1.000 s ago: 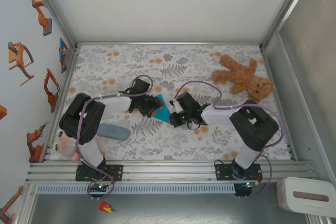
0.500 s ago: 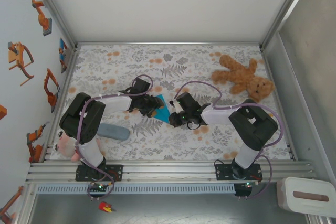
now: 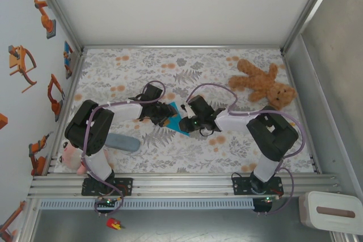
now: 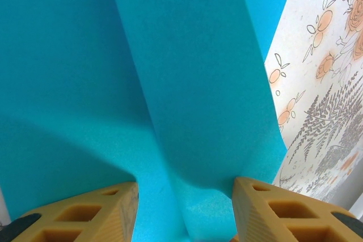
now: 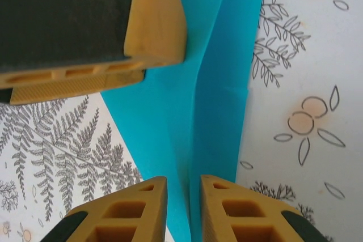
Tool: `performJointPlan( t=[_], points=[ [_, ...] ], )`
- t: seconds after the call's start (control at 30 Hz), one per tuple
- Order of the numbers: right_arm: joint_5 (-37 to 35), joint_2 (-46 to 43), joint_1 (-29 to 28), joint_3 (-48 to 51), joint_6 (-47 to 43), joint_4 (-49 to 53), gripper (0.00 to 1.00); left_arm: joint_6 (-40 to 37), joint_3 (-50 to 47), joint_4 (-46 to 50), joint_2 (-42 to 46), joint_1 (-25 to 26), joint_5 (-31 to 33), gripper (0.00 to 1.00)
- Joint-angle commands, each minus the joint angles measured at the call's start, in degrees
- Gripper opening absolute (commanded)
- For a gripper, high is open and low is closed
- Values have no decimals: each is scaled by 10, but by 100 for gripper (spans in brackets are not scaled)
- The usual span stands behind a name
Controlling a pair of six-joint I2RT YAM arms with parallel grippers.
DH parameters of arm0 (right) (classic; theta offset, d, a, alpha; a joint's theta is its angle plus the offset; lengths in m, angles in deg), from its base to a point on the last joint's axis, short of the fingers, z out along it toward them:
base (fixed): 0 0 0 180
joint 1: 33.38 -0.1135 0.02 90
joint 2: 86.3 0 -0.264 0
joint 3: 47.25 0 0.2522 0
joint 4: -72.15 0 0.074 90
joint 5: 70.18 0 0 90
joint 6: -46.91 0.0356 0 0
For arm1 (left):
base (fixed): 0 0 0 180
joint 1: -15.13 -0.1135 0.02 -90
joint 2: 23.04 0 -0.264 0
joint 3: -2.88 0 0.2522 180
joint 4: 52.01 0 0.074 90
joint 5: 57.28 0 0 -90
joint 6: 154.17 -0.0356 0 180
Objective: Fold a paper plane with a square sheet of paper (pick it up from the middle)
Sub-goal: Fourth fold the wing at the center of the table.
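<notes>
Two grippers meet over the sheet of paper [image 3: 173, 116], which lies partly folded on the flowered table [image 3: 238, 151]. It sits at the middle between the arms, well apart from the teddy bear [image 3: 262, 86] at the far right and the grey-blue case [image 3: 122, 141] near the left base. The right gripper [image 5: 184, 196] has its fingers drawn close on a raised fold of the sheet. The blue edge stands in the narrow gap between them, so it reads as a pinch on the crease. That grip likely serves to lift or sharpen the fold while the rest of the sheet lies flat. The left gripper [image 4: 184, 196] has its fingers spread, with a long blue flap running down between them and meeting only the right-hand one; whether that one bears on it I cannot tell. In the right wrist view one of the left fingers [image 5: 153, 26] lies on the sheet just beyond the crease. I take this as a hold-down, so the paper does not slide while the other side is worked. Both arms reach forward and inward, forearms low over the table. The wrists are turned toward each other, so the two tools sit just beside one another over the paper. No pointed dart shape is made yet, as far as I can judge, and the folding seems to be at an early or middle stage.
</notes>
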Motion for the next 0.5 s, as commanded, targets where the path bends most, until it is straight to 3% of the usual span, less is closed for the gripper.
performJointPlan(
  t=[0.0, 0.27, 0.47],
  points=[
    [-7, 18, 1, -17, -10, 0, 22, -14, -17, 75, -42, 5, 21, 48],
    [-2, 26, 1, -20, -14, -5, 20, -15, -17, 75, -40, 5, 19, 48],
    [11, 33, 3, -19, -17, -5, 12, -15, -16, 76, -35, 5, 20, 48]
  ],
)
